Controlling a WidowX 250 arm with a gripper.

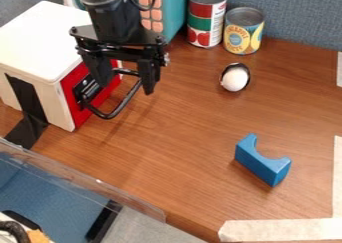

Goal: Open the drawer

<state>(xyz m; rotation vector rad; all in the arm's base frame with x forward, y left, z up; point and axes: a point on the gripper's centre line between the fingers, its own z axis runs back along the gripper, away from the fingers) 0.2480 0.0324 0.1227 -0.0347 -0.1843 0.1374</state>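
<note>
In the camera view, open room on the worktop (pixel 184 142) runs from the red drawer (pixel 79 115) at the white box's (pixel 41 42) side to the blue block (pixel 262 162). The gripper (pixel 125 88) points down by the drawer's looped handle (pixel 123 104), fingers wide apart.

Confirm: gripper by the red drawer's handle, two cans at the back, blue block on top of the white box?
Not quite: the blue block is on the table, not on the white box, per the camera view. Gripper by the red drawer's handle, two cans at the back: right.
</note>
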